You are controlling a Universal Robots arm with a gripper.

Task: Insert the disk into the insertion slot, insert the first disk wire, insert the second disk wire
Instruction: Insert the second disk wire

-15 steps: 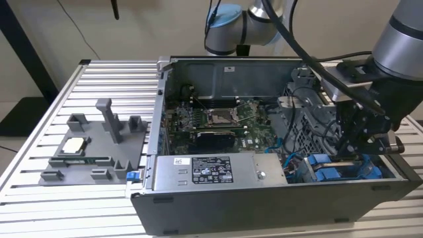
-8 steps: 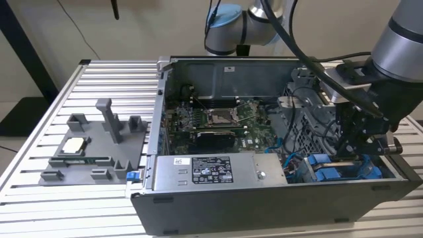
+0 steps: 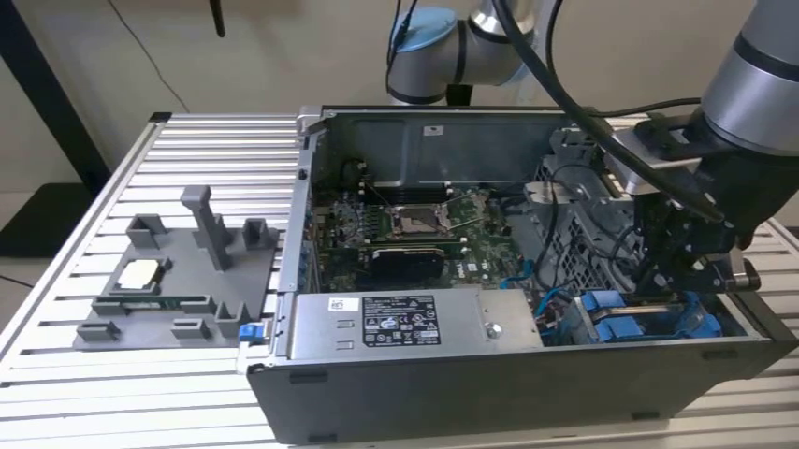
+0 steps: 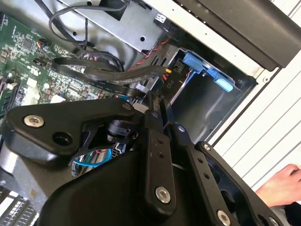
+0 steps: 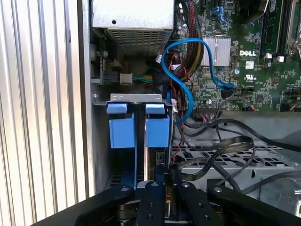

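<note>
Down by the blue-framed disk (image 5: 138,132), the gripper (image 5: 162,186).

disk (image 5: 138,127) | blue carrier | upright in insertion slot (image 5: 136,99)

A slatted metal table (image 3: 187,140) of pale ribbed bars carries the scene. Behind the table stands a plain cream wall (image 3: 287,47), evenly lit. At the exterior view's left of the table a dark post (image 3: 44,89) slants up, and a thin black cable (image 3: 138,47) hangs down the wall beside it.
</note>
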